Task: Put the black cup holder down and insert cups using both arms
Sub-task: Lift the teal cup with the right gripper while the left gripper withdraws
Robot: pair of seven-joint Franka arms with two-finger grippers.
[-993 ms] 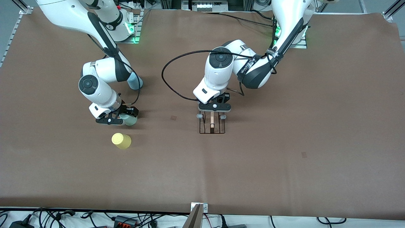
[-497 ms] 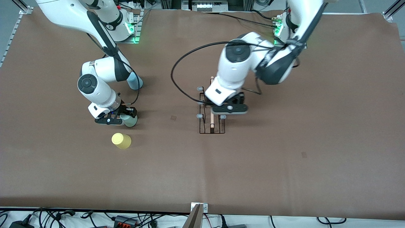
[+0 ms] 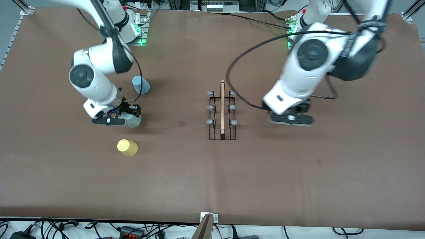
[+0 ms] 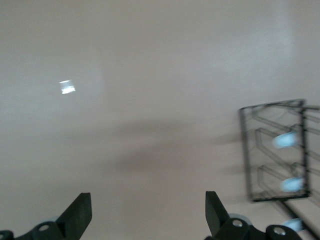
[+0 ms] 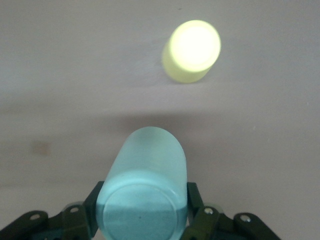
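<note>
The right gripper [image 3: 123, 118] clamps the green cup [image 3: 134, 120], the rack [image 3: 222, 114] well toward the left arm's end; left gripper [image 3: 291, 119] wide, empty.

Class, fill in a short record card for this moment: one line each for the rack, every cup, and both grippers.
black cup holder: standing on the table, mid-table, no cups on its pegs
pale green cup: gripped by the right gripper
yellow cup: on the table, nearer the front camera than the green cup
light blue cup: on the table, free
right gripper: shut on the pale green cup
left gripper: open, holding nothing, beside the rack toward the left arm's end
</note>
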